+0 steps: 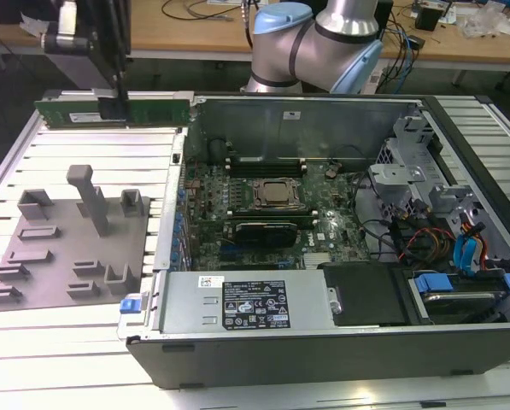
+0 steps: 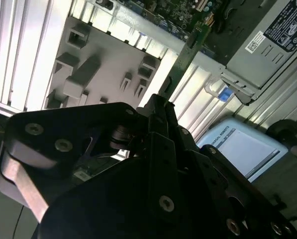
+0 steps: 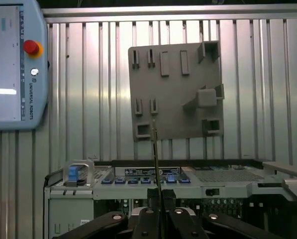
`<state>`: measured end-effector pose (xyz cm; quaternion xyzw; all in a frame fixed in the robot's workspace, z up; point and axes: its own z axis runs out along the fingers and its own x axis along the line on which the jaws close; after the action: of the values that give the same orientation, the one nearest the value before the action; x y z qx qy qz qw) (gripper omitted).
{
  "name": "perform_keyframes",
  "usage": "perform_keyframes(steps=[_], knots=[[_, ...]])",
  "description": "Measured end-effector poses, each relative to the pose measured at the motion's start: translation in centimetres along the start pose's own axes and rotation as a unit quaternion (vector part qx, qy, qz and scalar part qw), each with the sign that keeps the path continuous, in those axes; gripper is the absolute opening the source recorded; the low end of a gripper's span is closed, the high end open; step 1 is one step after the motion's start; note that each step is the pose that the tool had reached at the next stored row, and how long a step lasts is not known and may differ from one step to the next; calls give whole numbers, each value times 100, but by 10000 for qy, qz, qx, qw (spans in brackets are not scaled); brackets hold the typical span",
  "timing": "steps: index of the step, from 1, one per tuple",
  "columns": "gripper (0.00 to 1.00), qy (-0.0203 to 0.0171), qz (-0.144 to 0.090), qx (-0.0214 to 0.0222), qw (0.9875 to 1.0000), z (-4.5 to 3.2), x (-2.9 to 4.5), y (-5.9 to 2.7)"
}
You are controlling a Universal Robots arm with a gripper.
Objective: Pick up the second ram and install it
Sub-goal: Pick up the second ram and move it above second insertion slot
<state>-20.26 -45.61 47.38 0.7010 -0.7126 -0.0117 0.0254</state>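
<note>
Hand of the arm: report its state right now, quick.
Hand: shut on the long thin green circuit-board stick, gripping it near its middle.

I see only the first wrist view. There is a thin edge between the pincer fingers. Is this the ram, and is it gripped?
Observer: Yes. In the exterior view the second ram shows its long green face, level, with the pincer shut on its middle.
Operator: Is it over the motherboard?
Observer: No. It hangs to the exterior view's left of the open computer case, outside its wall.
Operator: Does it touch the grey tray?
Observer: No. The grey holder tray lies flat on the slatted table, and the ram is apart from it, in the air.
</note>
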Motion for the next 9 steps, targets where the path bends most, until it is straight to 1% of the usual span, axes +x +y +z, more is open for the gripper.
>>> perform_keyframes(steps=[2,6,9], knots=[[11,0,0,-6,10000,-5,-12,-86],[11,1,0,-11,10000,-10,-25,-185],[11,0,0,-18,10000,-16,-43,-307]])
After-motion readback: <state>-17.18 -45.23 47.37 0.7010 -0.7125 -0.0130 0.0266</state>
